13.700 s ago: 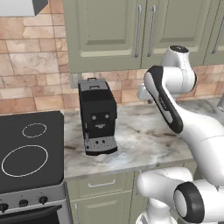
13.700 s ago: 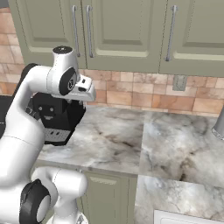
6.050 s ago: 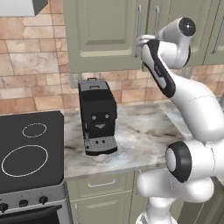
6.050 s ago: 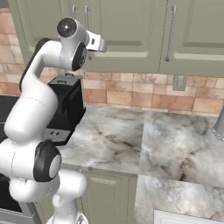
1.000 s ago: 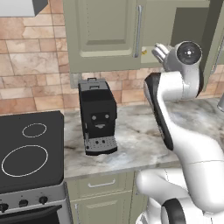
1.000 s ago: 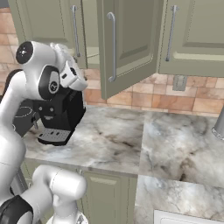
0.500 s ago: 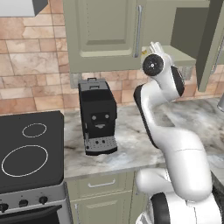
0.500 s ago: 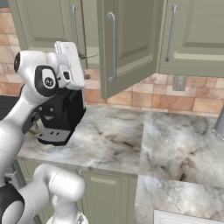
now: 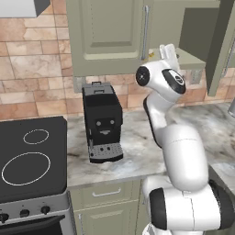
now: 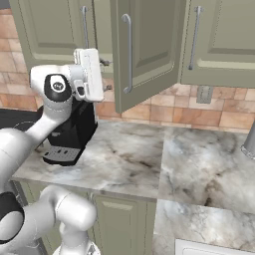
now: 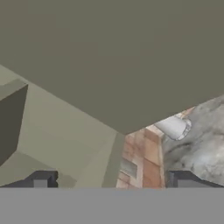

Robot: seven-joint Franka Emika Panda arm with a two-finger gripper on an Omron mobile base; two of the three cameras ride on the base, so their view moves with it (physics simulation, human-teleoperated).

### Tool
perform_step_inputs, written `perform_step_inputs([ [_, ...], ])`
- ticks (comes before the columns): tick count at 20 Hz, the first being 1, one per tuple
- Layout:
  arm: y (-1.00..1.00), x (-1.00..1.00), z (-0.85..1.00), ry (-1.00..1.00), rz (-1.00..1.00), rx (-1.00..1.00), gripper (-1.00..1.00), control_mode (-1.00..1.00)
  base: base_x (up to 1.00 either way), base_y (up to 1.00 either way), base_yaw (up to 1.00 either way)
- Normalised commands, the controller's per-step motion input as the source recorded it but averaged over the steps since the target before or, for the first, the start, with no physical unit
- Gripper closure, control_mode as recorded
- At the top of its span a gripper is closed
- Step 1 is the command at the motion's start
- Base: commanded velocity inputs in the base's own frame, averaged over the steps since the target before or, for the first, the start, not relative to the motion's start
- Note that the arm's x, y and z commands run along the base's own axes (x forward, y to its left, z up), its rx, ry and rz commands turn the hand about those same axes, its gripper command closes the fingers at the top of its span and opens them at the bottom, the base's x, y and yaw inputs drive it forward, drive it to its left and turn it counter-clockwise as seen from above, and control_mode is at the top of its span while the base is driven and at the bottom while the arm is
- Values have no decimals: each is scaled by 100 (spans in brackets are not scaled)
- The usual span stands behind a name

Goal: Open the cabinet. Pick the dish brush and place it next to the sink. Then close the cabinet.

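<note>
a: where's the cabinet (image 10: 144,45)?

b: on the wall above the counter (image 10: 129,164). its right-hand door (image 10: 142,50) is swung out into the room, with the long bar handle (image 10: 128,54) on its face. the other door (image 9: 110,36) sits flat and shut, above the coffee machine (image 9: 102,121).

a: what's inside?

b: in the left base view the open half shows a dim interior and a pale shelf (image 9: 189,58). i can't make out a brush on it.

a: and the gripper (image 11: 113,180)?

b: raised at the cabinet's bottom edge, just beside the open door. in the hand view its two dark fingertips (image 11: 41,179) stand far apart with nothing between them. ahead of them is the broad flat underside of the door or cabinet, i can't tell which.

a: anything else?

b: past the fingers, brick wall with a small outlet (image 11: 128,168), a grey cylinder (image 11: 173,127) and marbled counter. the left base view has a black cooktop (image 9: 30,158) left of the coffee machine. the right base view shows another shut wall cabinet (image 10: 219,40) further right.
</note>
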Motion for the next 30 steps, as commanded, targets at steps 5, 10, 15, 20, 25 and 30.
perform_step_inputs([
  [5, -33, 9, 6, -12, -23, 5, -100, -100, 0, 0, 0],
  [10, -34, 0, 7, -11, -17, 11, -100, -100, 0, 0, 0],
  [15, -31, 3, -2, -9, -16, 9, -100, -100, 0, 0, 0],
  [20, -25, 10, -11, -16, -12, 4, -100, -100, 0, 0, 0],
  [25, -42, -10, -1, -9, -11, 7, -100, -100, 0, 0, 0],
  [30, -59, -27, -1, -3, -10, 12, -100, -100, 0, 0, 0],
])
